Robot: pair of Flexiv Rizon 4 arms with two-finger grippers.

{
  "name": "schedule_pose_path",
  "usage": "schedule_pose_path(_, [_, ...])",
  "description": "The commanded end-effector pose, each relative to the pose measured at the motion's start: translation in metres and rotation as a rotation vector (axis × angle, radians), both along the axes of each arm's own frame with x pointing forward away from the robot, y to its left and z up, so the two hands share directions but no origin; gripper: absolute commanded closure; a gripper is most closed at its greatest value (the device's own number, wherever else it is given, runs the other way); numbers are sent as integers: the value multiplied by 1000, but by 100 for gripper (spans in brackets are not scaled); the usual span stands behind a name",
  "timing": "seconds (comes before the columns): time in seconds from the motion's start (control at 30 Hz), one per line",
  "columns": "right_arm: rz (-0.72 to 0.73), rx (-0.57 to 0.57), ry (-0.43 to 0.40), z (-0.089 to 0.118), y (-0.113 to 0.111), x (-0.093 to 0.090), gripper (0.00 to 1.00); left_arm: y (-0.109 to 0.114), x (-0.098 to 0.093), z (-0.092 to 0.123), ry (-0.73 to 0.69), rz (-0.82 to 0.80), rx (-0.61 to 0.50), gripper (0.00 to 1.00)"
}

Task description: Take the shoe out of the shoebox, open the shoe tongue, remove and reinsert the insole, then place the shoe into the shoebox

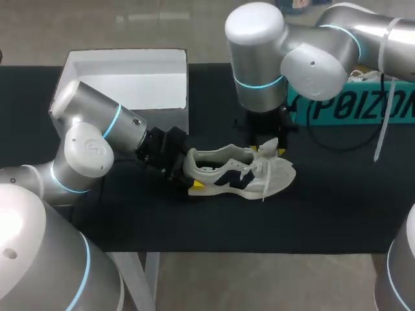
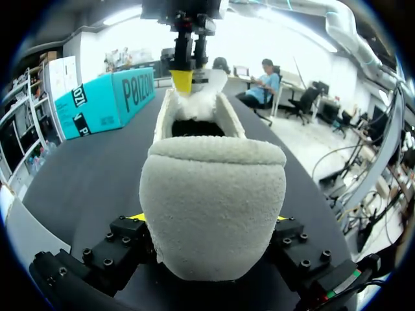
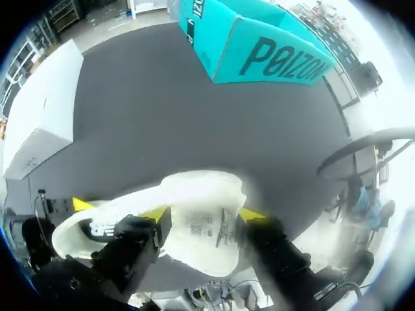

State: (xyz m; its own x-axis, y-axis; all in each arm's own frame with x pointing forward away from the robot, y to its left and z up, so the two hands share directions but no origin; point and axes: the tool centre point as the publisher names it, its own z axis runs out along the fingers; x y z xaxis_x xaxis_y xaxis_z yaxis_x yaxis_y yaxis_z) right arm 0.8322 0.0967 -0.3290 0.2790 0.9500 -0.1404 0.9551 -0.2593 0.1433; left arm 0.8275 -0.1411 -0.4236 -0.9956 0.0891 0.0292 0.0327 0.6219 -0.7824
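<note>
A cream sneaker with dark side panels [image 1: 243, 173] stands upright on the black table [image 1: 337, 207]. In the head view its toe points right. My left gripper [image 1: 189, 176] is shut on the heel. In the left wrist view the heel [image 2: 213, 207] fills the space between the yellow-tipped fingers [image 2: 134, 218], which press on both its sides. My right gripper [image 1: 268, 151] hangs over the tongue. In the right wrist view its fingers [image 3: 154, 214] stand apart, with the raised tongue [image 3: 206, 230] loose between them. The white shoebox [image 1: 130, 81] stands open at the back left.
An open teal box stands at the back right, behind my right arm, with a cable [image 1: 337, 144] trailing in front of it. Bare black table lies in front of the shoe, towards the front edge.
</note>
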Motion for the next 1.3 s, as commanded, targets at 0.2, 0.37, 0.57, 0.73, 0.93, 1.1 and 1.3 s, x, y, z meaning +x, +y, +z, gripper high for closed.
schedule_pose_path(0.2, [759,62,288,67,14,-41,0,-1,1,-2,0,-1,0,100])
schedule_pose_path(0.37, [759,62,288,67,14,-41,0,-1,1,-2,0,-1,0,100])
schedule_pose_path(0.57, [759,62,288,67,14,-41,0,-1,1,-2,0,-1,0,100])
schedule_pose_path(0.73, [1102,-110,95,72,33,-38,0,-1,1,-2,0,-1,0,100])
schedule_pose_path(0.93, [1466,-171,90,75,46,-41,100,-1,1,-2,0,-1,0,100])
schedule_pose_path(1.1, [1489,-191,127,74,47,-42,100,-1,1,-2,0,-1,0,100])
schedule_pose_path(1.3, [1489,-191,127,74,47,-42,100,-1,1,-2,0,-1,0,100])
